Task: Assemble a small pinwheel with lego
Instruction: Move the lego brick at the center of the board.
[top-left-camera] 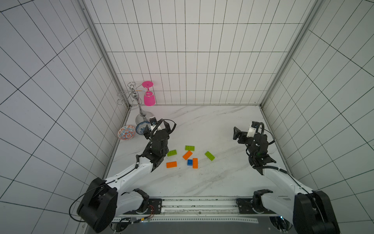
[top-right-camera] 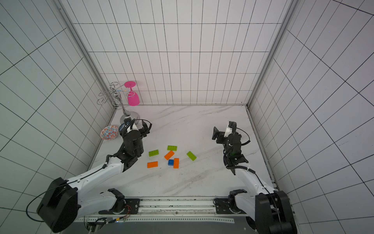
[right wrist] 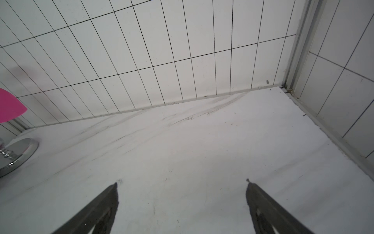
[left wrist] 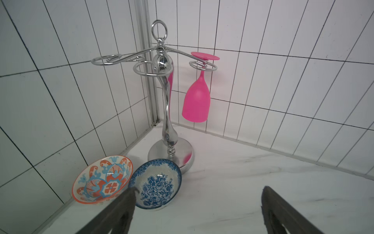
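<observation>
Inside the tiled cell, the marble desk (top-left-camera: 212, 125) is carrying everything. Left arm (top-left-camera: 129, 174) is reaching toward the far left corner. Right arm (top-left-camera: 283, 178) is reaching along the right side, well apart from it.

Rack (left wrist: 168, 105) is standing upright in the far left corner. Glass (left wrist: 196, 101), pink, is hanging upside down from one rack loop. Two bowls are sitting just beside the rack base, rims touching. Orange bowl (left wrist: 101, 180) is tilting against the left wall, and blue bowl (left wrist: 157, 182) is sitting next to it.

Left fingers (left wrist: 121, 210) are standing wide apart, gripping nothing. One tip is showing over the bowls' rims; it is not touching them. Right fingers (right wrist: 269, 208) are also standing wide apart over bare desk, gripping nothing.

Lego (top-left-camera: 187, 155) is lying loose mid-desk, between the arms and nearer the left one, none stacked. Green bricks (top-left-camera: 171, 153) (top-left-camera: 189, 148) (top-left-camera: 209, 155) are lying along the group's far side. Orange bricks (top-left-camera: 171, 164) (top-left-camera: 187, 155) (top-left-camera: 195, 163) are lying nearer the robot. Blue brick (top-left-camera: 189, 162) is sitting against the left long side of one orange brick.
</observation>
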You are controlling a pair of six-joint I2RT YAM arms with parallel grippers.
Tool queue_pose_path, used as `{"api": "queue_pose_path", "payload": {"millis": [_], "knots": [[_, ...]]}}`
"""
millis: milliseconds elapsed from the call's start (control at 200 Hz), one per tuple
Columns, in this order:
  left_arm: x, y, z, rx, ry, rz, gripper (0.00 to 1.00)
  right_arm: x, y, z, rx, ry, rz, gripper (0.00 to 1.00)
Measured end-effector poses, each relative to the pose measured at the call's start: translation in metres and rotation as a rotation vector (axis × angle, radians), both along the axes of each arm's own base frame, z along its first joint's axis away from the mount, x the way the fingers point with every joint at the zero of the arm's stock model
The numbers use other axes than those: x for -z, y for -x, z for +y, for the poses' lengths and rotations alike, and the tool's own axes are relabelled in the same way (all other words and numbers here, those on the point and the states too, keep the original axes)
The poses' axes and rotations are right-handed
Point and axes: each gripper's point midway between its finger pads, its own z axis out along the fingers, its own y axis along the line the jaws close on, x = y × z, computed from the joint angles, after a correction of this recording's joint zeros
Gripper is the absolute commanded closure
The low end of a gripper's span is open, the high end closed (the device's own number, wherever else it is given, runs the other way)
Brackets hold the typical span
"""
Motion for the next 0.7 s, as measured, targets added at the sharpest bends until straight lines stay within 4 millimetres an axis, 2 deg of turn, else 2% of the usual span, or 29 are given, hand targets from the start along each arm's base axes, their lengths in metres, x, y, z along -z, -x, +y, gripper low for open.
{"api": "queue_pose_path", "payload": {"millis": [190,350,410,535,620,705], "knots": [[0.028,0.027,-0.059,0.239,0.106,0.139,0.03,0.014,0.01,0.039,-0.046,-0.15,0.19,0.01],[0.064,0.045,-0.104,0.471,0.181,0.309,0.03,0.036,0.018,0.078,-0.112,-0.147,0.364,0.01],[0.079,0.053,-0.118,0.546,0.207,0.382,0.04,0.049,0.025,0.097,-0.195,-0.108,0.436,0.01],[0.108,0.069,-0.138,0.658,0.26,0.498,0.11,0.075,0.049,0.133,-0.342,-0.011,0.576,0.01],[0.126,0.079,-0.146,0.702,0.283,0.566,0.2,0.086,0.068,0.155,-0.416,0.05,0.633,0.01],[0.14,0.083,-0.148,0.73,0.323,0.621,0.24,0.096,0.086,0.175,-0.471,0.1,0.675,0.01]]}}
